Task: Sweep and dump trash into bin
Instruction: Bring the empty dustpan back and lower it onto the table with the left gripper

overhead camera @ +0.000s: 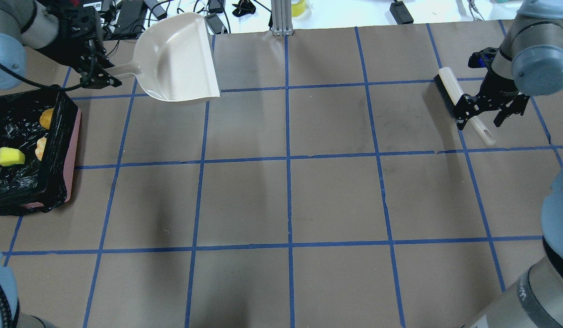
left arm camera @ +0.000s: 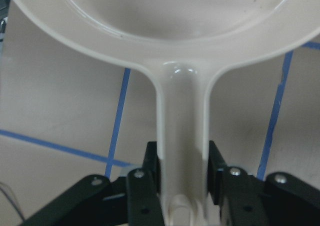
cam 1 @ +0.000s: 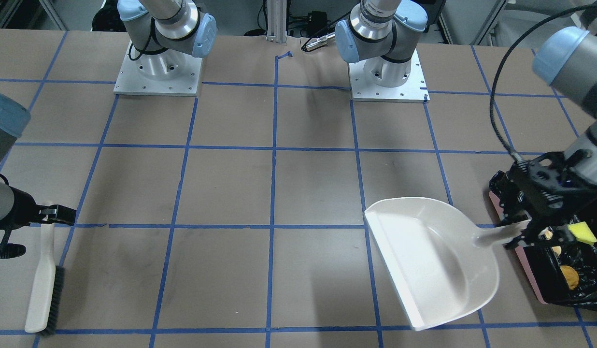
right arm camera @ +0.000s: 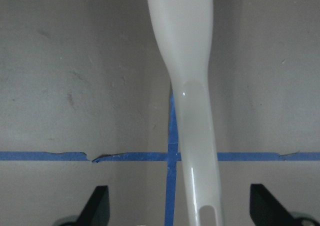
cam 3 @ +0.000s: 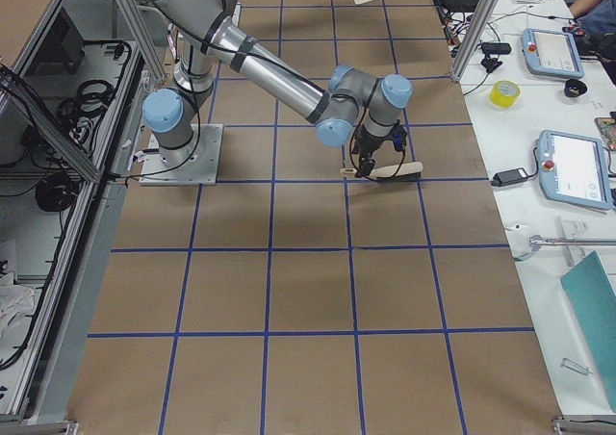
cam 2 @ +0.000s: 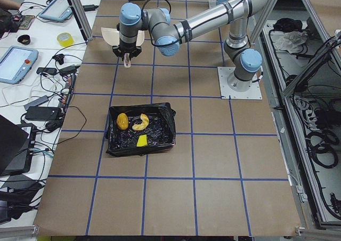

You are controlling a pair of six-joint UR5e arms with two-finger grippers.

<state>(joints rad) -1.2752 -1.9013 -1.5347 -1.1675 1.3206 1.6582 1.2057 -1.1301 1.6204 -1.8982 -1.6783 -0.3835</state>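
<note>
Trash (cam 2: pixel 139 122) lies in the bin (overhead camera: pixel 74 150) at the left side of the table (overhead camera: pixel 286 205), nearest the robot: a sponge (overhead camera: pixel 11 156), a pale slice (overhead camera: pixel 40 148) and an orange lump (overhead camera: pixel 46 117), all on the black liner (overhead camera: pixel 17 182). Farther out on the right, the brush (overhead camera: pixel 450 89) lies flat on the table, bristles toward the middle. The right gripper (overhead camera: pixel 481 119) hangs over its handle with jaws spread wide, one finger on each side, neither touching it. Farthest out, on the left, the left gripper (overhead camera: pixel 97 75) is clenched on the handle of the dustpan (overhead camera: pixel 176 59), its fingers (left arm camera: pixel 150 166) pressing the handle's sides. The dustpan is just past the bin's far end, apart from it, mouth facing the table's middle.
</note>
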